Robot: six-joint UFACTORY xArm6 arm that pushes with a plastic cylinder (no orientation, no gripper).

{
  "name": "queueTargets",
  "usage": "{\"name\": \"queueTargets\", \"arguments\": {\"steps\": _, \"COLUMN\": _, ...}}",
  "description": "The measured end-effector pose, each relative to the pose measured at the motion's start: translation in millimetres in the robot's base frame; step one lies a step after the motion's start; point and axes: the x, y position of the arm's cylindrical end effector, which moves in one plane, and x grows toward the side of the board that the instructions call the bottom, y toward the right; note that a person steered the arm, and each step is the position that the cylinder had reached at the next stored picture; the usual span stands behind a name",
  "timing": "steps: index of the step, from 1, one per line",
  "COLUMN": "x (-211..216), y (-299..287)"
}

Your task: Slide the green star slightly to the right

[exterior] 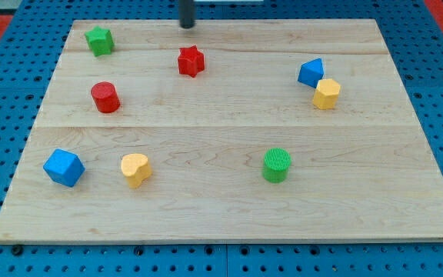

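The green star [99, 41] lies near the top left corner of the wooden board [229, 200]. My tip [187, 25] is at the board's top edge, well to the right of the green star and just above the red star [191, 61]. The tip touches no block.
A red cylinder [105, 98] sits below the green star. A blue cube [63, 168] and a yellow heart [135, 169] lie at the lower left. A green cylinder [277, 165] is at lower centre. A blue block [311, 73] touches a yellow hexagon [327, 94] at the upper right.
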Motion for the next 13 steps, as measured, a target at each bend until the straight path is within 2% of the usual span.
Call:
{"name": "queueTargets", "arguments": {"steps": 1, "x": 0, "y": -7}}
{"name": "queueTargets", "arguments": {"steps": 2, "x": -1, "y": -40}}
{"name": "queueTargets", "arguments": {"steps": 3, "x": -1, "y": -106}}
{"name": "queueTargets", "arguments": {"steps": 6, "x": -1, "y": -179}}
{"name": "queueTargets", "arguments": {"steps": 10, "x": 44, "y": -169}}
{"name": "queueTargets", "arguments": {"steps": 12, "x": 45, "y": -157}}
{"name": "queueTargets", "arguments": {"steps": 13, "x": 45, "y": -124}}
